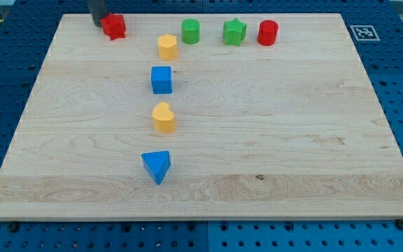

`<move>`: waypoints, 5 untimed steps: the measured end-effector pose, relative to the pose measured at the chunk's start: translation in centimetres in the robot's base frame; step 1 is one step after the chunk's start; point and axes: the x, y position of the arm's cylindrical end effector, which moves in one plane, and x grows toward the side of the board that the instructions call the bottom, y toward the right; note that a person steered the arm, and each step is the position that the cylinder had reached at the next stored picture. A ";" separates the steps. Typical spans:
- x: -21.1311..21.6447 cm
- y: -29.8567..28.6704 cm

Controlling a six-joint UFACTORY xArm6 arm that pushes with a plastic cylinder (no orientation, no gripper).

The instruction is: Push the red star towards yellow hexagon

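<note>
One rod, top cropped; my tip (99, 22) touches red star (115, 26), left of yellow hexagon (167, 47); no gripper.

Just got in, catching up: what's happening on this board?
My tip sits at the view's top left, right against the left side of the red star. The yellow hexagon lies to the star's right and slightly lower, with a gap between them. The other blocks sit apart from this.
</note>
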 end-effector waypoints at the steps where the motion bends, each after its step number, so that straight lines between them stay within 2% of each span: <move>1: 0.6 -0.5; 2: -0.1 -1.9; 3: 1.2 -4.1; 5: 1.6 -0.9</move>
